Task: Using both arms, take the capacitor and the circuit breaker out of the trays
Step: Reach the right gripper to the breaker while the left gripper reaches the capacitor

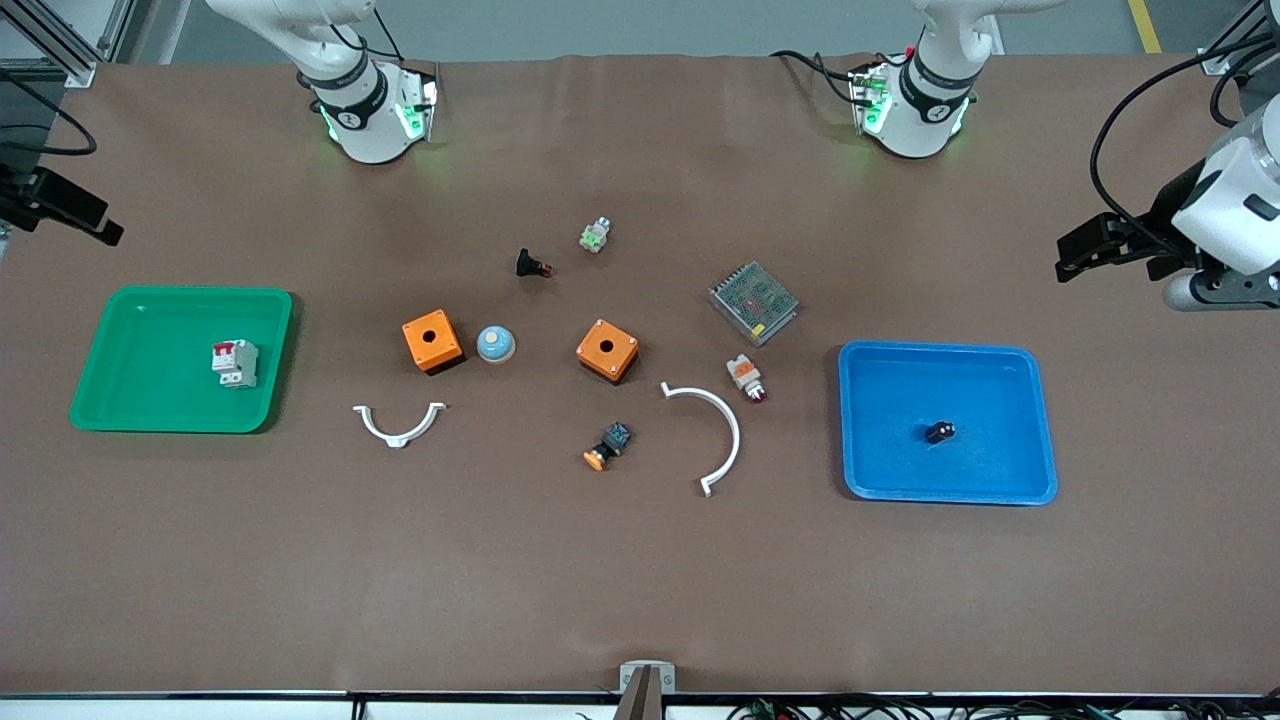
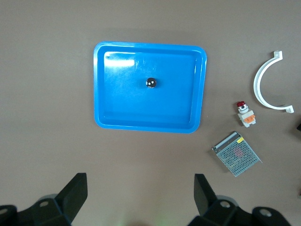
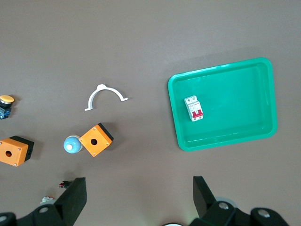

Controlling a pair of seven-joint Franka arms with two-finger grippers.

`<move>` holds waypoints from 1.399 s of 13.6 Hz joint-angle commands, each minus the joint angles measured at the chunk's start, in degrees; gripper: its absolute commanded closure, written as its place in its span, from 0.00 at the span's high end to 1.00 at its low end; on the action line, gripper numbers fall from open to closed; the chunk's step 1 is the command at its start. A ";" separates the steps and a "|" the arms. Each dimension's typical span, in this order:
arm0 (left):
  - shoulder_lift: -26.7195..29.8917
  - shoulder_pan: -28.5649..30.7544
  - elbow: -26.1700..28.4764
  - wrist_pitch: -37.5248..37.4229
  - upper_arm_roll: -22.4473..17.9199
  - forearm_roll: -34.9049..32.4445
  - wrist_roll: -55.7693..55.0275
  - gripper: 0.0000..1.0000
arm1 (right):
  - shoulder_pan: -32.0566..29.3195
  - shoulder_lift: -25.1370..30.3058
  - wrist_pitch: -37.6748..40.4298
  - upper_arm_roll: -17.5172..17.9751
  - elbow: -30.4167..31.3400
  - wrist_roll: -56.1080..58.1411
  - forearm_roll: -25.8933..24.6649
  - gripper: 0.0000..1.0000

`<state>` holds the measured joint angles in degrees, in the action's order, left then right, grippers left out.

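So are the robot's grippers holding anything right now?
No, nothing is held. Both grippers are open and empty: the left gripper and the right gripper. The capacitor and breaker lie in their trays.

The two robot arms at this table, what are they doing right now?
Nothing is handled yet. The capacitor lies in the blue tray, the circuit breaker in the green tray. The left gripper hangs open over the bare table beside the blue tray. The right gripper hangs open over the table beside the green tray. Loose parts, among them two orange boxes, lie between the trays.
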<state>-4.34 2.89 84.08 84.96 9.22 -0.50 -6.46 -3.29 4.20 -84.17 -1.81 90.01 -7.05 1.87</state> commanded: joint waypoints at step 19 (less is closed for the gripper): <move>-7.76 4.84 35.10 49.06 0.18 -2.31 0.14 0.93 | -10.06 -23.07 -32.79 0.23 20.38 21.61 -5.38 1.00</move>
<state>-10.61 7.65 116.90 129.55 8.48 -2.03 -6.45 -10.47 -15.94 -114.64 -2.22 110.83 9.89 -2.43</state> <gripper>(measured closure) 0.031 0.000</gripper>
